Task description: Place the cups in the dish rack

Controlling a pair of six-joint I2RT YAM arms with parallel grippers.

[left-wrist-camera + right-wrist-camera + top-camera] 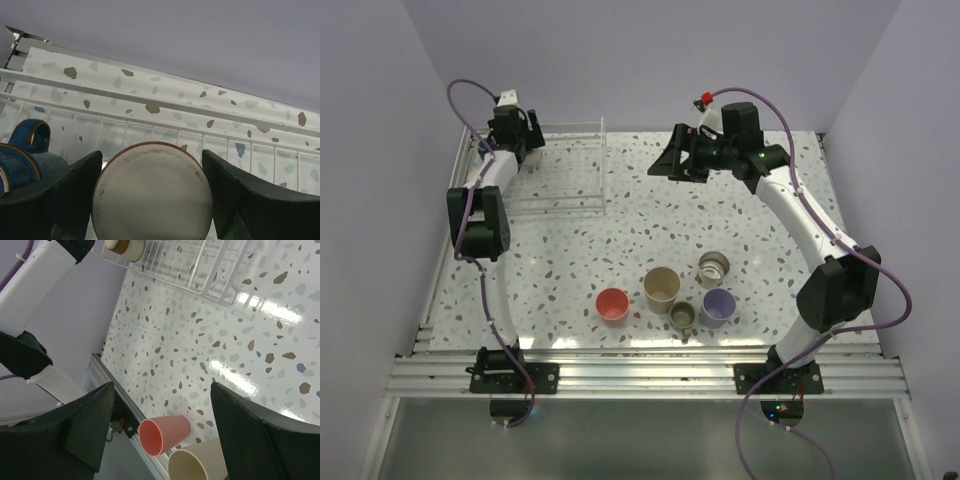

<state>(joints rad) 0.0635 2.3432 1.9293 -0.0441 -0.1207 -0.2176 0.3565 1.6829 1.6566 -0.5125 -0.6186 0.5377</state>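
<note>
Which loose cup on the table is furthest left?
The small round red cup, next to the larger beige cup; the other four all stand to its right.

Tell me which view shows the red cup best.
The right wrist view. There the red cup is close and whole, with its side and open mouth both showing. The top view shows the cup small and from straight above, so little more than its rim and inside. The left wrist view does not show it.

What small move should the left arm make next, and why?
Probably open the left gripper's jaws wider and lift straight up. The brown-rimmed cup already seems to rest in the dish rack between them, beside a blue mug.
</note>
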